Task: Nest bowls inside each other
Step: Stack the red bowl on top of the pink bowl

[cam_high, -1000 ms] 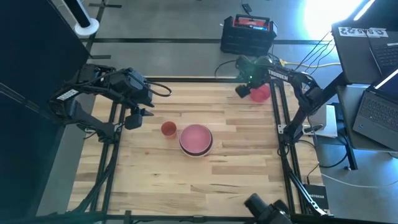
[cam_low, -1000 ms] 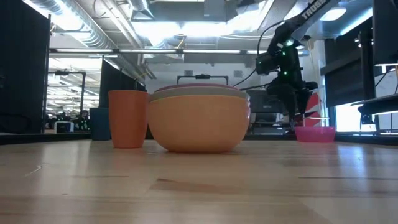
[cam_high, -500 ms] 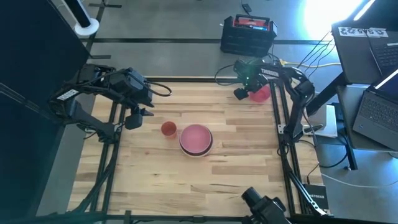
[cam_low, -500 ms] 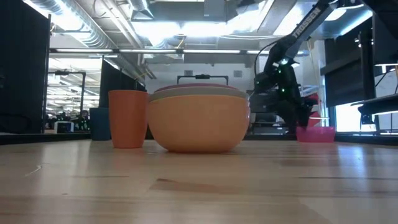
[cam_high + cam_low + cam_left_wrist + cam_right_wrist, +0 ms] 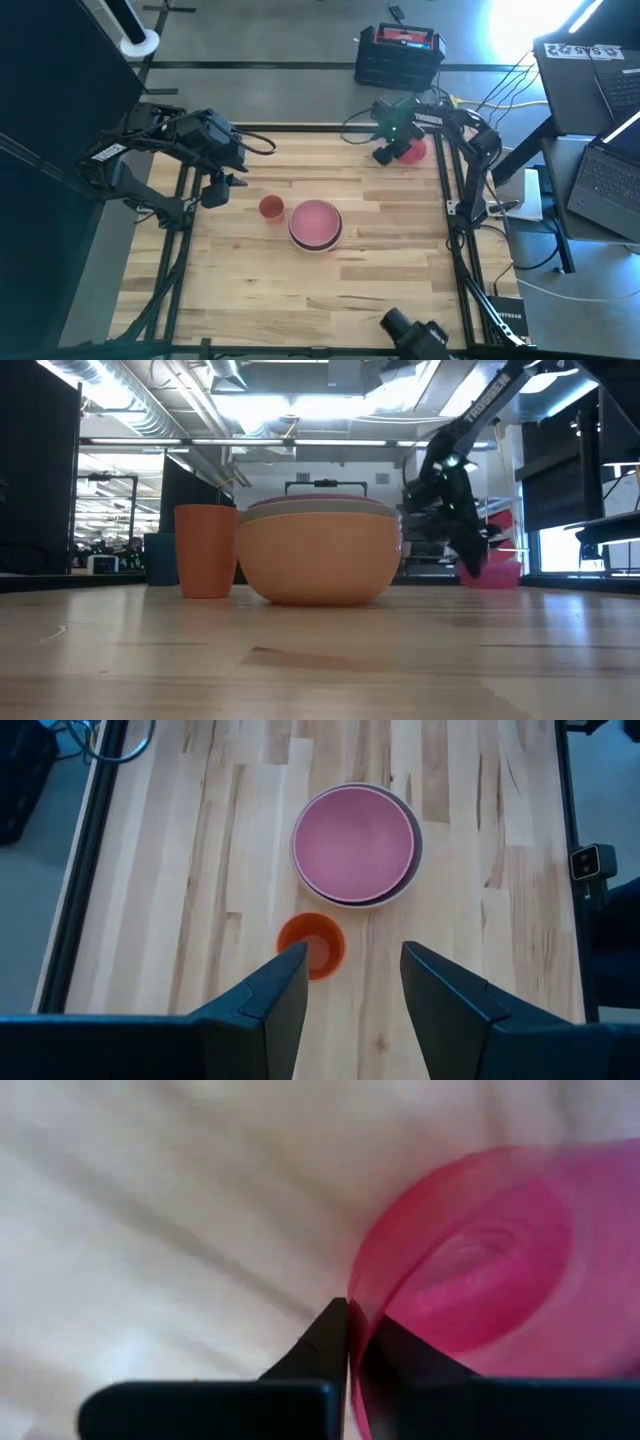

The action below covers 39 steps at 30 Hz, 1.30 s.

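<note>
A stack of nested bowls [image 5: 316, 224], pink on top and orange outermost [image 5: 320, 555], stands mid-table on its base. A small orange cup [image 5: 270, 207] stands just left of it. A pink-red bowl [image 5: 413, 150] sits near the table's far right corner, and my right gripper [image 5: 385, 155] is shut on its rim. My left gripper [image 5: 350, 955] hangs open above the table's left side, over the orange cup [image 5: 311, 945], touching nothing. My right gripper pinches the pink-red bowl's rim [image 5: 356, 1295] on the bowl's left side, one finger [image 5: 400, 1352] inside the bowl and one [image 5: 322, 1345] outside. The fingers come from above, pointing down. The bowl [image 5: 495, 573] looks to be resting low on the table.
A black crate [image 5: 400, 55] stands beyond the far edge, and laptops [image 5: 600, 90] are off to the right. Dark frame rails [image 5: 455, 230] run along both table sides. A dark blue cup [image 5: 158, 560] shows behind the orange cup in the low view. Bare wood lies toward the near edge.
My right gripper has come down and a little toward the table's left, and has shut on the pink-red bowl's rim. The bowl has shifted slightly toward the left with it.
</note>
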Each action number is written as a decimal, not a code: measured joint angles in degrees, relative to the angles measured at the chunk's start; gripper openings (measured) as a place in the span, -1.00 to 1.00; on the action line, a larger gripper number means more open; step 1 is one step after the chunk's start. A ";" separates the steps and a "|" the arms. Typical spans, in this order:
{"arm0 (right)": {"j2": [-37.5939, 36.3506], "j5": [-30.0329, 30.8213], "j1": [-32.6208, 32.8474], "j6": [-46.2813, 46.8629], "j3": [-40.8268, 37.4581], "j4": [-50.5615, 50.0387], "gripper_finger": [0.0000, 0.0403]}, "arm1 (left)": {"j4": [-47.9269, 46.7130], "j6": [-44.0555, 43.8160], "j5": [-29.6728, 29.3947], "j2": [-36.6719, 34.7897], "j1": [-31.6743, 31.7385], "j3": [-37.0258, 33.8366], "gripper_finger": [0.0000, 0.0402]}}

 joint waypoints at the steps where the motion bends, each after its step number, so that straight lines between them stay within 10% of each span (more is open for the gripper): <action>1: -1.16 -0.23 1.44 -0.87 0.02 -0.30 -1.00 | -0.01 -0.33 -0.01 -0.01 0.00 0.00 -0.28; 19: -7.23 -9.42 49.45 -4.12 25.63 -0.67 -1.00 | -0.02 -3.45 -0.48 0.00 -0.02 0.00 -0.28; 29: 10.98 -7.82 53.58 5.84 50.92 -12.55 -1.00 | -0.01 -3.28 -0.52 -0.01 -0.02 0.00 -0.28; 39: 18.56 -7.39 53.63 15.03 53.13 -12.32 -1.00 | -0.04 -3.77 -0.54 0.00 -0.09 0.00 -0.28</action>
